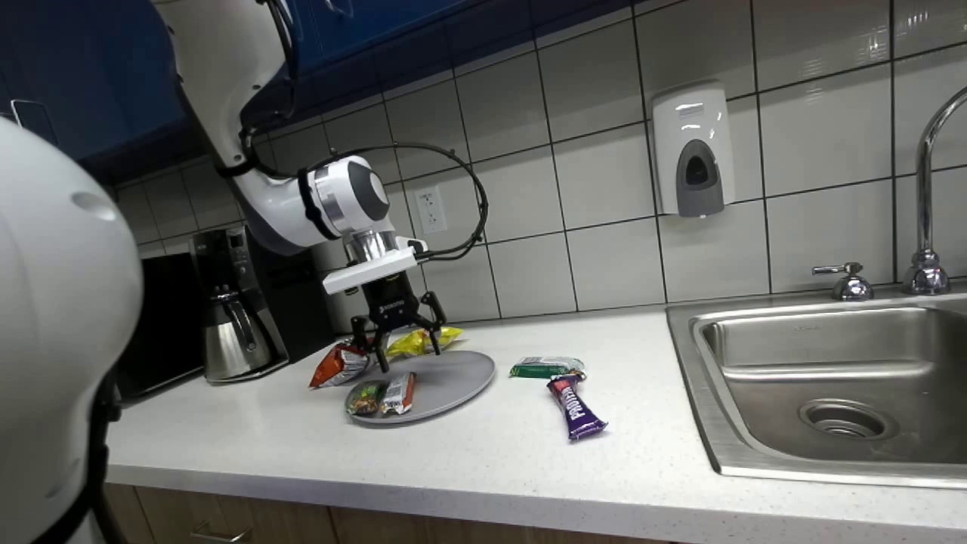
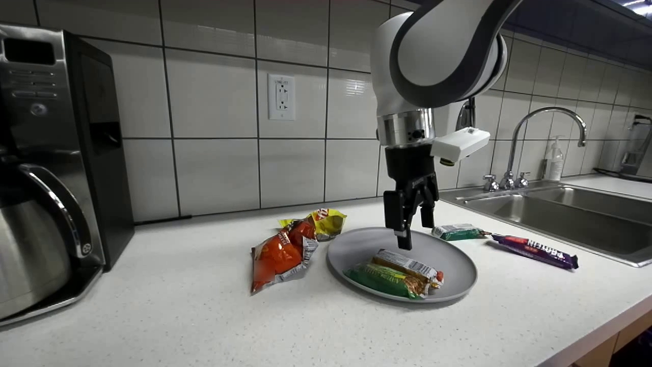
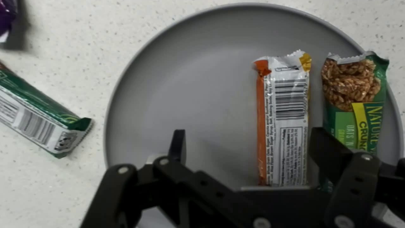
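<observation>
My gripper stands open above the grey plate, its fingers wide apart with nothing gripped. Below and between them in the wrist view lies a white-and-orange bar, barcode side up, nearer the right-hand finger. Beside it on the plate is a green granola bar, partly covered by that finger. In both exterior views the gripper hangs over the plate, with the fingertips seemingly above the bars. The white-and-orange bar and green granola bar lie side by side there.
Off the plate lie a second green bar and a purple protein bar. A red-orange bag and a yellow bag sit near the plate, toward the coffee maker. The sink is set into the counter.
</observation>
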Robot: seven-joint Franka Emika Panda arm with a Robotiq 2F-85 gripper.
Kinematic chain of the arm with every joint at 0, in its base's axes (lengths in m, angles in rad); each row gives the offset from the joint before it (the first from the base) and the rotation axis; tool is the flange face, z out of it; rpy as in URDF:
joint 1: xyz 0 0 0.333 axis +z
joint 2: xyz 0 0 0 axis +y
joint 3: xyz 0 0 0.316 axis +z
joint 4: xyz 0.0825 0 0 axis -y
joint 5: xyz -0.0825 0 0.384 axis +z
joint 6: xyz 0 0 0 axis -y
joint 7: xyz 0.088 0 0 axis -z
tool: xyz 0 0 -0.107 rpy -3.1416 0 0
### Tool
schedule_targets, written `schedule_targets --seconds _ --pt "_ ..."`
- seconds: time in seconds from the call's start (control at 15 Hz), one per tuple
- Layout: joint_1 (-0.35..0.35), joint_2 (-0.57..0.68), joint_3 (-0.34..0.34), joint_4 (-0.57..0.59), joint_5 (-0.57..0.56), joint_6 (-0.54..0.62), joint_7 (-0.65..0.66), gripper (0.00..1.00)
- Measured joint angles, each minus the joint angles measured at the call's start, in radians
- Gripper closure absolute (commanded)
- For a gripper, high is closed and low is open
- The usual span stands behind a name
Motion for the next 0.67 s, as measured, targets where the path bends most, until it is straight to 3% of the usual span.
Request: schedule_targets --seconds 0.67 --pt "-0.054 -0.112 -0.065 -0.083 -0.078 -0.061 0.001 0.0"
